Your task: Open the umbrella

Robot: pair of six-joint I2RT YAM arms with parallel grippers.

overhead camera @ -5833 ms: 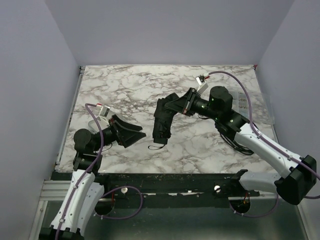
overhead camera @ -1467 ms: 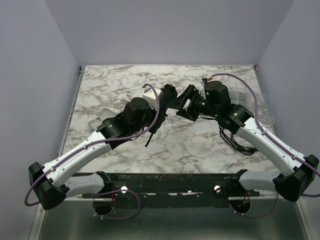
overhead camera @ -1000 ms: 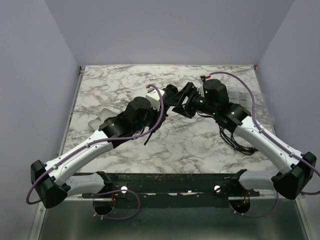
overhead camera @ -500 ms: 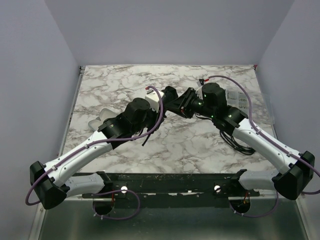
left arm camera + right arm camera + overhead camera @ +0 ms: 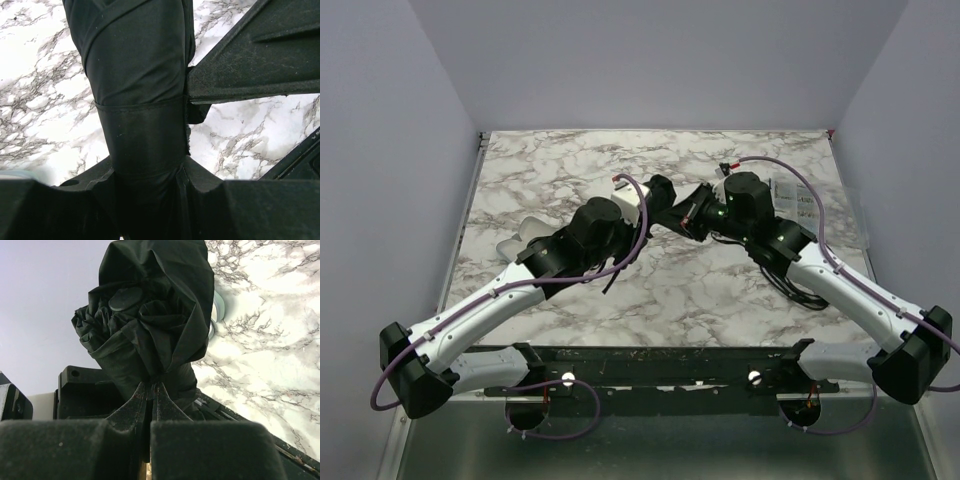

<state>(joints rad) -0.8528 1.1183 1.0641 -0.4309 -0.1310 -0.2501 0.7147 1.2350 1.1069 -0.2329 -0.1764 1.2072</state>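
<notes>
The black folded umbrella (image 5: 658,190) is held up off the marble table between both arms. My left gripper (image 5: 145,172) is shut on its lower body, one finger on each side of the rolled canopy (image 5: 140,100). My right gripper (image 5: 151,385) is shut, its tips pinching a fold of black fabric at the umbrella's side (image 5: 155,315). In the left wrist view a right finger (image 5: 255,65) meets the umbrella's wrap band. From above, the left gripper (image 5: 642,212) and right gripper (image 5: 677,207) meet at the umbrella. The handle is hidden.
A pale mint-green case (image 5: 525,232) lies on the table left of the left arm. Under the right arm lies a coiled black cable (image 5: 790,285). A clear packet (image 5: 802,200) is at the far right. Walls close in the table (image 5: 570,160).
My right gripper has gone from open to shut on the umbrella's fabric and shifted slightly toward the left gripper. The left gripper has taken hold.
</notes>
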